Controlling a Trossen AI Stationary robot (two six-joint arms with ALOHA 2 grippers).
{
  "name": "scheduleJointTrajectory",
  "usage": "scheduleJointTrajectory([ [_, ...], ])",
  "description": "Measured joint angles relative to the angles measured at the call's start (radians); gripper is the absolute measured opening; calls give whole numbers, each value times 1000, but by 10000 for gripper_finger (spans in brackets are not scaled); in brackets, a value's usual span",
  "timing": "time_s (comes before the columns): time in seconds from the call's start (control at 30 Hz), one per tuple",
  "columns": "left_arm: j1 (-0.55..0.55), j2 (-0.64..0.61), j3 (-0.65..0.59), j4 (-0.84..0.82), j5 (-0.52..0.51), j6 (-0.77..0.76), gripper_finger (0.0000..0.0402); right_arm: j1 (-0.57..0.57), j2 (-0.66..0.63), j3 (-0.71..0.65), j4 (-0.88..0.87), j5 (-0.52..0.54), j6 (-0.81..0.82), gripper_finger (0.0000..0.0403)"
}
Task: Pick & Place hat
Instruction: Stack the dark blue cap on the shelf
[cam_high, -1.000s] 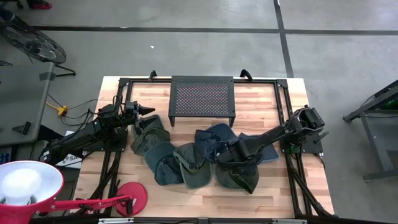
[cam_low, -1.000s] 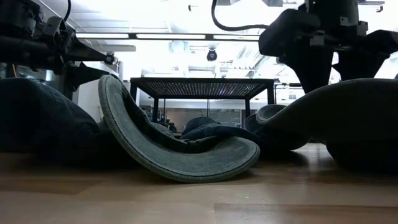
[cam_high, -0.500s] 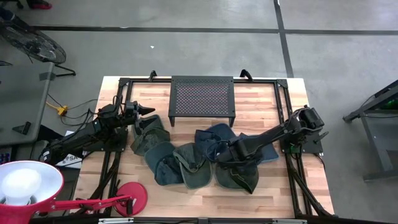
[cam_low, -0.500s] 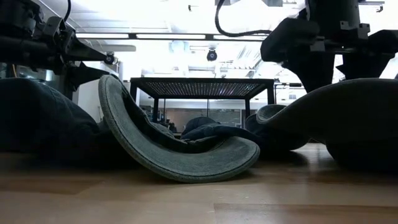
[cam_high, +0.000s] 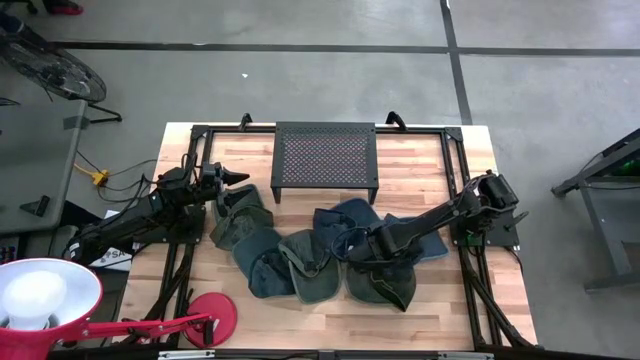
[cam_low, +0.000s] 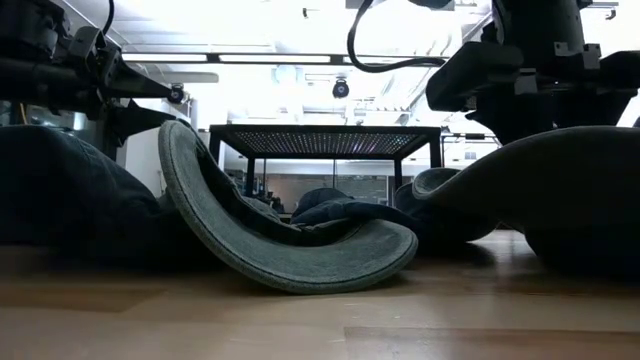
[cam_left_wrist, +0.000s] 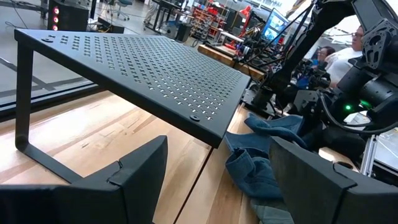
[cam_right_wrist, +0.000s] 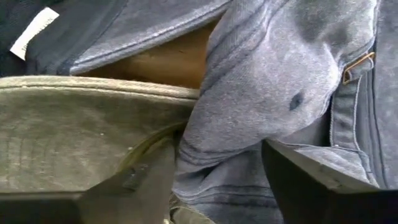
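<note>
Right gripper (cam_high: 352, 250) is down in the middle of the hat pile, fingers spread apart. In the right wrist view its two dark fingers (cam_right_wrist: 134, 177) straddle a fold of blue-grey denim hat (cam_right_wrist: 273, 81), with an olive-green cap brim (cam_right_wrist: 68, 134) beside it; nothing is clamped as far as the view shows. Right arm reaches in from the table's right edge across the pile.

Left gripper (cam_high: 232, 177) hovers at the left rear of the table, just beside the black perforated metal stand (cam_high: 326, 158), above the left end of the hats. Its fingers (cam_left_wrist: 140, 171) stand wide apart and hold nothing.

Heap of dark blue and olive denim hats (cam_high: 300, 260) lies on the light wooden table (cam_high: 420, 160), in front of the stand, spread between the two arms. Low view: one grey-green hat with curled brim (cam_low: 290, 250) rests upside-down on the wood, other hats bulk up on both sides.

Red desk lamp with white bulb (cam_high: 40, 300) sits at the front left corner. A person (cam_left_wrist: 339, 56) shows far off in the left wrist view.
</note>
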Motion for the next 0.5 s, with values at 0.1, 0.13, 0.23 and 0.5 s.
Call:
scheduleJointTrajectory([
  [0.1,0,0,0,0,0,0,276,0,0,0,0,-3,-10,186],
  [0.13,0,0,0,0,0,0,276,0,0,0,0,-4,-17,172],
  [0.23,0,0,0,0,0,0,276,0,0,0,0,-4,-26,133],
  [0.5,0,0,0,0,0,0,276,0,0,0,1,-13,-53,24],
])
